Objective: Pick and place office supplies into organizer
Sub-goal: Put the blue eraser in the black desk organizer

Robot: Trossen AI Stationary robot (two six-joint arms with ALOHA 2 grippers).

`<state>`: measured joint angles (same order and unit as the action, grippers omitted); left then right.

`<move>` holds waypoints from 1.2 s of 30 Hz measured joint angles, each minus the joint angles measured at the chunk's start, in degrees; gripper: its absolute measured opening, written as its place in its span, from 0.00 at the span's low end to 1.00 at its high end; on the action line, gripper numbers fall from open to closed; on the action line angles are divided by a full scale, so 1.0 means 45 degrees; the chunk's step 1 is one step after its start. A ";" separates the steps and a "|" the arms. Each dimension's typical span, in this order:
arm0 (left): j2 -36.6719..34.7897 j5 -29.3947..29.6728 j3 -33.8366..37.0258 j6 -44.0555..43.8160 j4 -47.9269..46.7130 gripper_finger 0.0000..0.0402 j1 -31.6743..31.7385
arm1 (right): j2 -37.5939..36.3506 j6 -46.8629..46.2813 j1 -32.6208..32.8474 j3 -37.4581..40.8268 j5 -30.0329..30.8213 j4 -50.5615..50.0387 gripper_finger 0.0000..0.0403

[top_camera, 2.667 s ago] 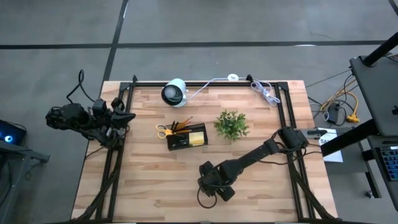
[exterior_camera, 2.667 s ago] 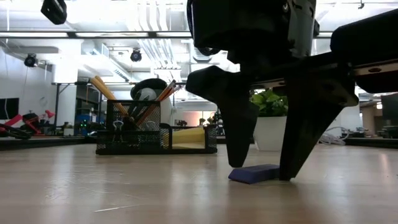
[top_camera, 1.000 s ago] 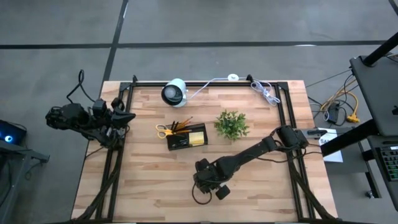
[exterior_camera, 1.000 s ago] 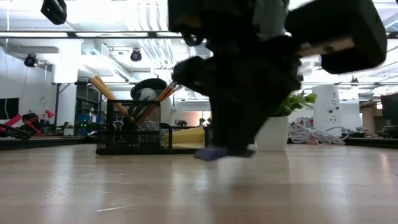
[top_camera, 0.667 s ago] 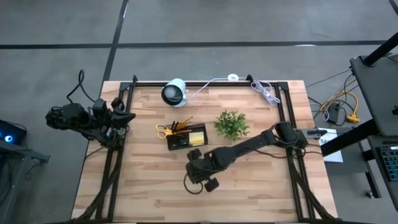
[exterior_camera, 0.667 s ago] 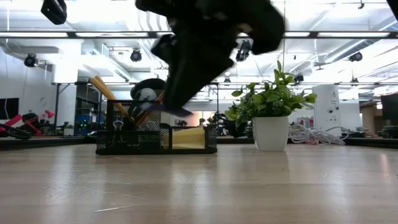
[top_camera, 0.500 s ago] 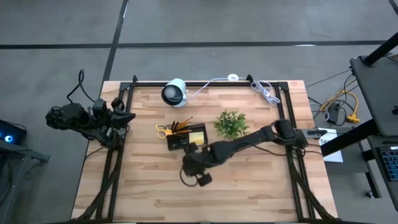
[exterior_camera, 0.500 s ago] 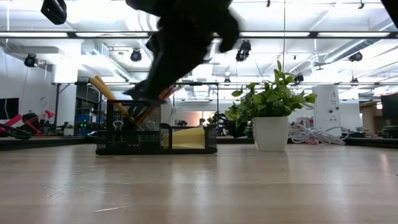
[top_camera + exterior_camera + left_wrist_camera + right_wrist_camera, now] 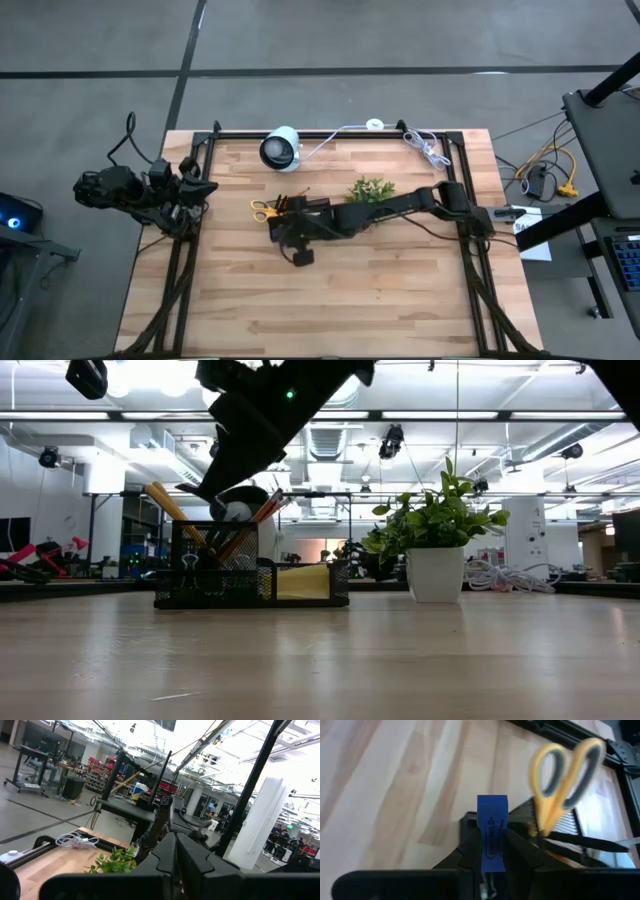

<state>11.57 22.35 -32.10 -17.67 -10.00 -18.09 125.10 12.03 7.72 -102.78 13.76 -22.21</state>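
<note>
My right gripper point(image 9: 491, 840) is shut on the tiny blue piece point(image 9: 492, 820). In the high view it point(image 9: 281, 227) hangs over the left part of the black organizer point(image 9: 318, 212), which the arm mostly hides. The organizer point(image 9: 250, 578) stands on the table with orange pencils point(image 9: 165, 502) and the yellow sticky-note pad point(image 9: 302, 582) in it. Yellow-handled scissors point(image 9: 564, 775) stand handles-up in it. My left gripper point(image 9: 175, 862) is shut, holds nothing and waits at the table's left edge point(image 9: 196, 187). My right gripper pinches the blue piece between its two fingers, on its two narrow sides at the lower part point(image 9: 491, 851). The piece's free end sticks out past the fingertips. The fingers slant down from the table's near right. The piece is lifted clear, above the organizer's mesh wall point(image 9: 555, 822).
A small green plant in a white pot point(image 9: 371, 190) stands right of the organizer, under my right arm. A white round camera-like device point(image 9: 280, 148) and a white coiled cable point(image 9: 424, 148) lie near the far edge. The near half of the wooden table point(image 9: 330, 310) is bare.
My right gripper has carried the blue piece up off the table from the near middle, toward the far left, to just over the organizer. It has tipped from pointing steeply down to a shallower slant and rolled somewhat. It has closed on the piece.
</note>
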 joint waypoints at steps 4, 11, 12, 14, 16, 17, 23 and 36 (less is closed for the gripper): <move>0.0000 0.0000 0.0000 -0.0023 0.0000 0.00 0.0000 | 0.0029 0.0015 -0.0452 0.0005 -0.0015 0.0173 0.13; 0.0000 0.0000 0.0000 -0.0005 0.0000 0.00 0.0000 | 0.0034 -0.0070 -0.0856 0.0191 -0.0239 0.0345 0.13; 0.0000 0.0000 0.0000 0.0000 0.0000 0.00 0.0000 | 0.0036 -0.0195 -0.0893 0.0224 -0.0445 0.0392 0.13; 0.0000 0.0000 0.0005 -0.0002 0.0000 0.00 0.0000 | 0.0053 -0.0391 -0.0951 0.0264 -0.0929 0.0406 0.13; 0.0000 0.0000 0.0005 0.0000 0.0000 0.00 0.0000 | 0.0053 -0.0479 -0.0970 0.0315 -0.1030 0.0420 0.13; 0.0000 0.0000 0.0005 0.0005 0.0001 0.00 0.0000 | 0.0053 -0.0482 -0.0976 0.0325 -0.1029 0.0424 0.13; 0.0000 0.0000 0.0005 0.0005 0.0005 0.00 0.0000 | 0.0053 -0.0441 -0.1019 0.0348 -0.1069 0.0459 0.13; 0.0000 0.0000 0.0003 0.0009 0.0003 0.00 0.0000 | 0.0053 -0.0437 -0.1115 0.0350 -0.1067 0.0461 0.14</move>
<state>11.57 22.35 -32.08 -17.63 -9.99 -18.09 125.34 10.07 2.70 -101.21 8.96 -20.13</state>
